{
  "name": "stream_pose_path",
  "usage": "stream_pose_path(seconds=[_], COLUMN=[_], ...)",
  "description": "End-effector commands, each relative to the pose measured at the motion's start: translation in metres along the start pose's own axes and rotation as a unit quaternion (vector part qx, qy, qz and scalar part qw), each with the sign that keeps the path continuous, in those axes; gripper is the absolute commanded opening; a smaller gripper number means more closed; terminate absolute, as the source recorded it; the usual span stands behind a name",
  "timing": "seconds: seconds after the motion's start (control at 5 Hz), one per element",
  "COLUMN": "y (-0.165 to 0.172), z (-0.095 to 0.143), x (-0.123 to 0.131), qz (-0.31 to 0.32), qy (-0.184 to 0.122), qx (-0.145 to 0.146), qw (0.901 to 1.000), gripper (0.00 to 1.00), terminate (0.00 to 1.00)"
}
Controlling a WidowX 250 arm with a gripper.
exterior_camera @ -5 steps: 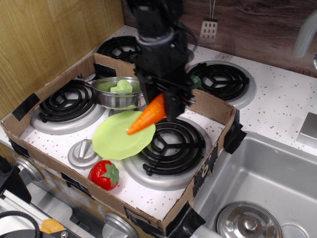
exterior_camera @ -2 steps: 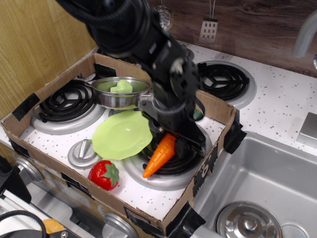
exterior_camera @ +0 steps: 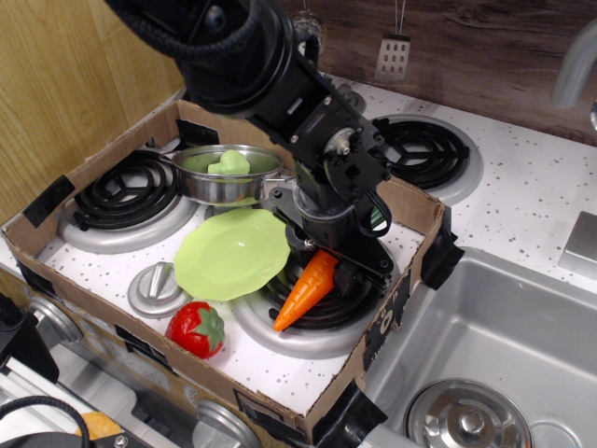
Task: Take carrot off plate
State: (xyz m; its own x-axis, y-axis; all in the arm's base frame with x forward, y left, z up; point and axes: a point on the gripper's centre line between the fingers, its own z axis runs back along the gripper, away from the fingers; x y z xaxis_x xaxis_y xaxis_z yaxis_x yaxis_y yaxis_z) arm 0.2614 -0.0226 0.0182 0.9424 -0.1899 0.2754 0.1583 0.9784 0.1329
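Observation:
The orange carrot (exterior_camera: 306, 289) lies tilted over the front right burner (exterior_camera: 317, 299), to the right of the plate, with its tip pointing down-left. The lime-green plate (exterior_camera: 229, 254) sits bare in the middle of the cardboard tray. My gripper (exterior_camera: 334, 261) is directly above the carrot's thick green-topped end, and its jaws are closed around that end. The black arm hides the carrot's top and part of the burner.
A steel pot (exterior_camera: 224, 177) with a green piece stands behind the plate. A red strawberry (exterior_camera: 198, 329) lies at the front. A small silver lid (exterior_camera: 157, 287) is left of the plate. Cardboard walls (exterior_camera: 410, 210) ring the stove; a sink (exterior_camera: 485, 355) is at right.
The carrot went from above the plate's right edge to over the front right burner, carried right and down by my gripper. Over the last half second it barely moved.

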Motion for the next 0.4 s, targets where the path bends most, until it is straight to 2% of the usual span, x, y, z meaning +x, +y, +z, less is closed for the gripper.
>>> stream_pose_path(seconds=[0.0, 0.2], y=[-0.003, -0.005], z=[0.026, 0.037], x=[0.024, 0.031], qz=[-0.012, -0.016], qy=[-0.035, -0.038], qx=[0.005, 0.003], qw=[0.9993, 0.9991], gripper=[1.0, 1.0], terminate=[0.0, 0.0])
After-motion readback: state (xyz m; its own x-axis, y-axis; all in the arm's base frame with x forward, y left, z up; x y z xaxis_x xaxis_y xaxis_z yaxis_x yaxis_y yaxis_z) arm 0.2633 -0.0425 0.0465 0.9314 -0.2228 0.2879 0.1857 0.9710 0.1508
